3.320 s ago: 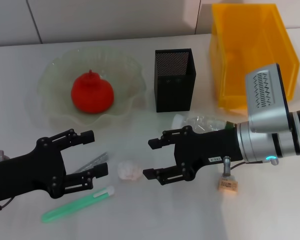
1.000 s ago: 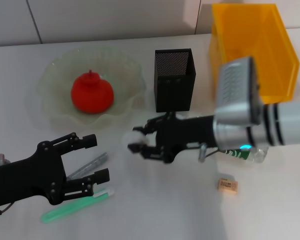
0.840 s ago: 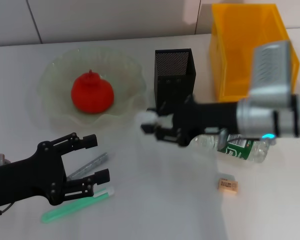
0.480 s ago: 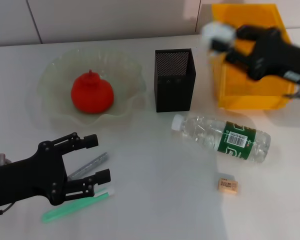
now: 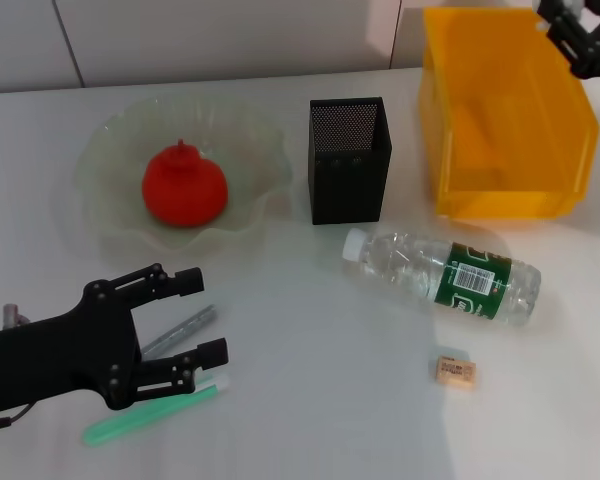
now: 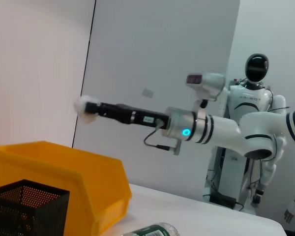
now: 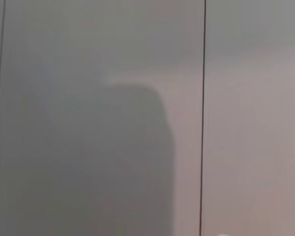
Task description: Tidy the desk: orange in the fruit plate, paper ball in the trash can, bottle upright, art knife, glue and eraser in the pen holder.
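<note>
My right gripper (image 6: 91, 107) is shut on the white paper ball (image 6: 82, 105) and holds it high above the yellow bin (image 6: 54, 162), the trash can. In the head view only part of that gripper (image 5: 580, 28) shows, at the top right corner, and the ball is almost out of view. My left gripper (image 5: 198, 318) is open and empty at the front left, over a grey art knife (image 5: 182, 328) and a green glue stick (image 5: 145, 417). The bottle (image 5: 445, 275) lies on its side. The eraser (image 5: 456, 371) lies in front of it. The red round fruit (image 5: 185, 186) sits in the glass plate (image 5: 110, 140).
The black mesh pen holder (image 5: 348, 160) stands mid-table, between the plate and the yellow bin (image 5: 505, 120). A small metal part of my left arm shows at the far left edge. The right wrist view shows only a wall.
My right gripper closed on the paper ball at mid-table, lifted it and carried it to the back right, above the yellow bin. The lying bottle is now uncovered. My left arm barely moved.
</note>
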Robot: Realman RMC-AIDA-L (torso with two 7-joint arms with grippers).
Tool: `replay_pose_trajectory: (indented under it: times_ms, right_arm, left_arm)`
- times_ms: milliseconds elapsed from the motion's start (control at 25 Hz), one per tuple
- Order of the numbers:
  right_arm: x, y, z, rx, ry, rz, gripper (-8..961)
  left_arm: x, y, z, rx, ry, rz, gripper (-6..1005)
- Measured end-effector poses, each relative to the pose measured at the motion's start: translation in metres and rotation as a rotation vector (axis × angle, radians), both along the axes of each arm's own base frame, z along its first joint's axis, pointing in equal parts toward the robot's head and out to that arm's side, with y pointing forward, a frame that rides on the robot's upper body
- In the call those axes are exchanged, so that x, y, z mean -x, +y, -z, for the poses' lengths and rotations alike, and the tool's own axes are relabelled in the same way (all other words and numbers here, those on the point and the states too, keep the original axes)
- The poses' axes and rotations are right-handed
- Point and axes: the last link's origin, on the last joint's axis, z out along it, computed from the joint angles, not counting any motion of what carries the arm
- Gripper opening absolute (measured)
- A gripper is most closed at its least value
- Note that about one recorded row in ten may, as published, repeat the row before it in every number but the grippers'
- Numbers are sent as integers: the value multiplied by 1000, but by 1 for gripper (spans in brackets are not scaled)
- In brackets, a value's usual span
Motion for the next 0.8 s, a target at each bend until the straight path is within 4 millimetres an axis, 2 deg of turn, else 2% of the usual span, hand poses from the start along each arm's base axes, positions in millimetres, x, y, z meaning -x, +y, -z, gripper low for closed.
replay_pose_trajectory:
  times_ms: [160, 280, 720, 800]
  right_arm:
    - [-4, 14, 13, 28, -24, 84, 365]
    - [-5, 17, 20, 44, -25, 107, 364]
    - [-14, 13, 23, 85, 35, 174, 484]
    - [-15, 10, 19, 79, 43, 173, 575]
  left_arm:
    - [-1, 0, 0, 3, -2, 3, 824]
    - [-1, -1, 0, 7, -6, 4, 824]
    - [-2, -2, 0, 9, -10, 8, 825]
    - [-2, -1, 0, 9, -10, 9, 825]
